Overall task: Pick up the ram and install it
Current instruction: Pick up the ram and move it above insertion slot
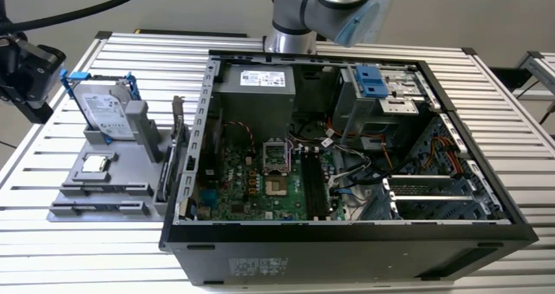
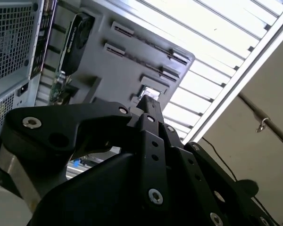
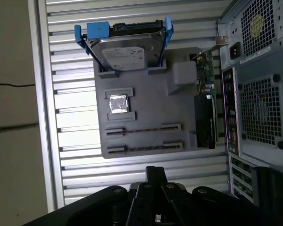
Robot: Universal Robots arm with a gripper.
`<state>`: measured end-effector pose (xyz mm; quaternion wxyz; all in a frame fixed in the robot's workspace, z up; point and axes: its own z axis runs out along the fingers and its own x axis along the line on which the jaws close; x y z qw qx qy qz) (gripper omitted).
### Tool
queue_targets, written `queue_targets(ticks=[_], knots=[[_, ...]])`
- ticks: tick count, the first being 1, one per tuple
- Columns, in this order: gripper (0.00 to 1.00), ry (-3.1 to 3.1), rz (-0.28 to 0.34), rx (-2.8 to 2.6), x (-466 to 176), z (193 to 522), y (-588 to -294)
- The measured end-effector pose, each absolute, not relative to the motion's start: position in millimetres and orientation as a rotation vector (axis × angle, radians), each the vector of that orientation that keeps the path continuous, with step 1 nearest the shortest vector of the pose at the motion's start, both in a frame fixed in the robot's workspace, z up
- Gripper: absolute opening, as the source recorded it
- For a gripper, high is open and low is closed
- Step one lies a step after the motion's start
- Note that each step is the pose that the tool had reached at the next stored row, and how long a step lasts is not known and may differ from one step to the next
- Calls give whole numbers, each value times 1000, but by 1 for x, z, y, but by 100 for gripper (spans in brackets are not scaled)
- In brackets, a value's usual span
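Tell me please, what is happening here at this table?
A robot arm works at a table that carries an open computer case. Its gripper hangs to one side of the grey tray, apart from it and touching nothing. The ram stands on edge in a tray slot, not yet picked up. The tray also holds a hard drive and a CPU chip.

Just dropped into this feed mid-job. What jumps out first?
The open computer case dominates the exterior view, its motherboard exposed. On that view's left, a grey tray carries a blue-framed hard drive. In the first wrist view the claw points toward that tray, whose slot holds the ram.
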<state>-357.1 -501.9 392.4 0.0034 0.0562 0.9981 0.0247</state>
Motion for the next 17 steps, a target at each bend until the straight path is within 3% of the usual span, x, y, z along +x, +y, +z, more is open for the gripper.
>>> queue_targets(ticks=[17], knots=[[0, 3111, 77, 350, -357, 392, -502]])
